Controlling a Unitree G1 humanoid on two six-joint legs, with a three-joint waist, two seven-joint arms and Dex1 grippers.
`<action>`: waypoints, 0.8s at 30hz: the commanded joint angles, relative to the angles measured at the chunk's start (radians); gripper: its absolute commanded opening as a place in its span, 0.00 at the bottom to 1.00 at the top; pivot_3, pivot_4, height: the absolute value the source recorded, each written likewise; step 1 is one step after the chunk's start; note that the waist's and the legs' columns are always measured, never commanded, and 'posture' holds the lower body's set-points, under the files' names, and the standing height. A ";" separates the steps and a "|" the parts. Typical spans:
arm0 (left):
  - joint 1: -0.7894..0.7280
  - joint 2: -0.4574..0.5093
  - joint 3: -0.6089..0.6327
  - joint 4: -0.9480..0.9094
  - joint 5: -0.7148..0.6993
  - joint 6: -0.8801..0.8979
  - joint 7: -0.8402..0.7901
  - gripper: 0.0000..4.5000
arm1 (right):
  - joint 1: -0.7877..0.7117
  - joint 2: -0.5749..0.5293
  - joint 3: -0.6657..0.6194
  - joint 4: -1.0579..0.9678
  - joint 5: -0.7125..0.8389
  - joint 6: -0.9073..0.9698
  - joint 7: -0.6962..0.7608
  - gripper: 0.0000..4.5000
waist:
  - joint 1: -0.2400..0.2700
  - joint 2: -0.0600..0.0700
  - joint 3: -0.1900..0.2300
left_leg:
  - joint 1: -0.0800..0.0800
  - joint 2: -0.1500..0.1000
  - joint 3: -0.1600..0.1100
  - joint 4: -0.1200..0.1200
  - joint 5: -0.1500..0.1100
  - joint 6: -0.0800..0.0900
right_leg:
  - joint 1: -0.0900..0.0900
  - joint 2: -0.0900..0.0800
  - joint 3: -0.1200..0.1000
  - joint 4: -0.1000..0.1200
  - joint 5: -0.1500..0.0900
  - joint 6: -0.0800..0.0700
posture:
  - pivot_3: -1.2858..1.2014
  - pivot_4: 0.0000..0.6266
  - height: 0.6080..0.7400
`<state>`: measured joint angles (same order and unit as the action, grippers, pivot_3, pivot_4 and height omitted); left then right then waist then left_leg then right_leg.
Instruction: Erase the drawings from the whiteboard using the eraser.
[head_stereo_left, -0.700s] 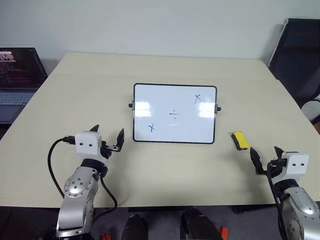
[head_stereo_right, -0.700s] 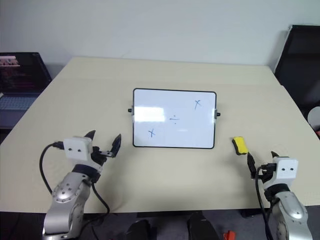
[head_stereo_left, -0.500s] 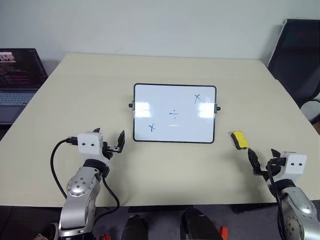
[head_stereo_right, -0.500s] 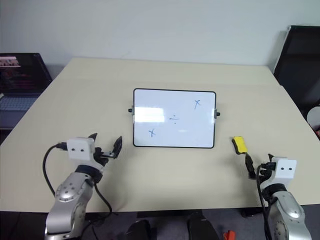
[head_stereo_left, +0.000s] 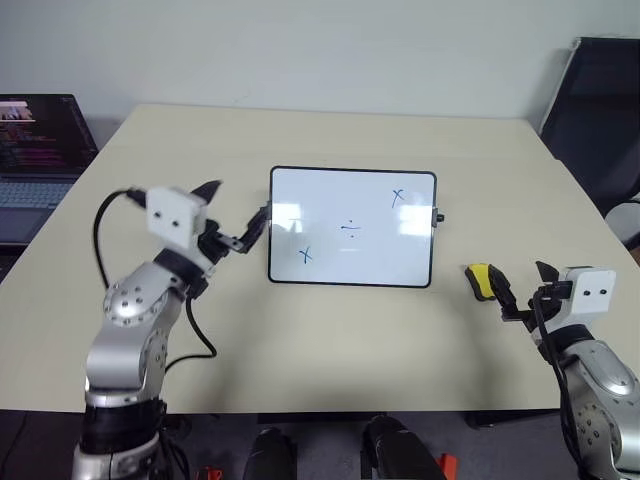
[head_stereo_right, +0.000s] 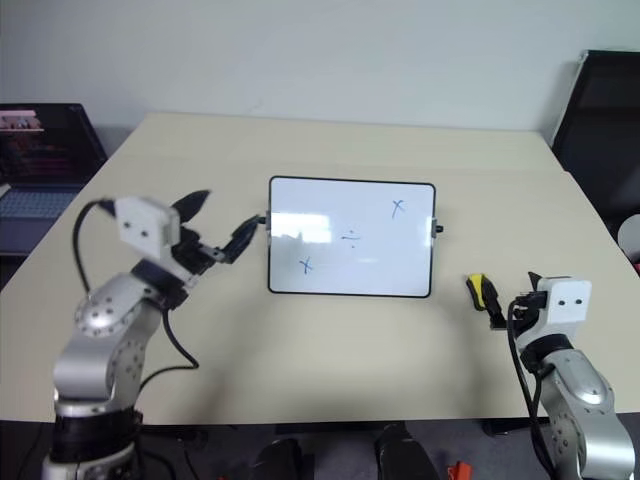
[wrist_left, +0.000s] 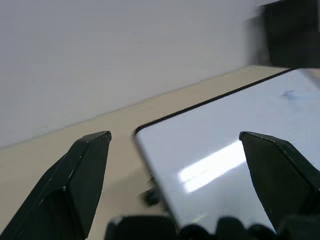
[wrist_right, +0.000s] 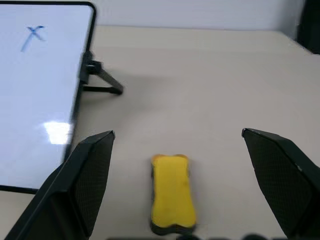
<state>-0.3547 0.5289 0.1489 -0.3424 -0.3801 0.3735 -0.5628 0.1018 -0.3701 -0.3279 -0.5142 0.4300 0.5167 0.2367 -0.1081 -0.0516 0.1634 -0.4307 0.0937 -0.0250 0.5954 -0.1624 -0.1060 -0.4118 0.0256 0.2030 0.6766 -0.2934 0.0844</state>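
Right tool (head_stereo_right: 510, 300): fingers spread wide, nothing between them. It sits low over the near right part of the bench (head_stereo_left: 330, 350), lined up on the eraser (head_stereo_left: 481, 281), which lies flat just ahead of the fingertips; the right wrist view shows it centred in the gap, long axis pointing away from the tool. Not yet grasped.

Left tool (head_stereo_left: 238, 218): also released, empty. Raised above the bench, pointing at the left short edge of the whiteboard (head_stereo_left: 352, 227), the right fingertip close to the frame and the knob there. Contact cannot be judged.

Risks, as I read them:
- The eraser is low and small. If the right tool closes too high the fingers may slip over the top; too far forward, and a fingertip could push it along the bench rather than straddle it.
- The board stands loose on the bench. Wiping may slide it unless the left tool steadies it, and a hard nudge on that edge could shift it off line.

Eraser: yellow oblong, slightly waisted, dark underside; to the right of the board, clear of its frame.

Whiteboard: mid-bench, glossy white, thin black frame, rounded corners. Drawings (head_stereo_left: 350, 228) unwiped: blue x near-left, blue x far-right, short dash with dots between.

Far left, beyond the bench edge: an open laptop (head_stereo_left: 35, 150).
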 joint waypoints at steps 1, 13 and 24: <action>-0.108 0.020 -0.095 -0.007 -0.085 0.066 -0.144 1.00 | -0.022 -0.056 -0.032 -0.062 0.062 0.158 -0.019 0.99 | 0.002 0.000 0.001 | 0.000 0.000 0.000 0.000 0.000 0.000 | 0.000 0.000 0.000 0.000 0.000 0.000 | 0.52 0.24 1.00; -0.339 0.079 -0.313 0.212 -0.086 0.011 -0.635 1.00 | -0.198 -0.051 -0.027 -0.057 0.112 0.486 -0.152 0.99 | -0.006 0.006 0.004 | 0.000 0.000 -0.001 -0.001 0.000 0.000 | -0.001 0.001 -0.001 0.001 0.000 0.000 | 0.52 0.24 1.00; -0.371 0.064 -0.333 0.286 -0.032 -0.059 -0.719 1.00 | -0.252 -0.020 0.068 0.097 -0.015 0.379 -0.159 0.99 | -0.001 0.008 0.006 | -0.002 0.000 -0.001 -0.001 0.000 0.001 | -0.001 0.000 -0.001 0.001 -0.001 0.002 | 0.52 0.24 1.00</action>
<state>-0.7025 0.5926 -0.1927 -0.0422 -0.4148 0.3351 -1.2753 -0.1376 -0.3841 -0.2514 -0.4108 0.4336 0.9337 0.0681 -0.1089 -0.0432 0.1689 -0.4322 0.0935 -0.0261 0.5939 -0.1623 -0.1053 -0.4125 0.0261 0.2021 0.6775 -0.2946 0.0866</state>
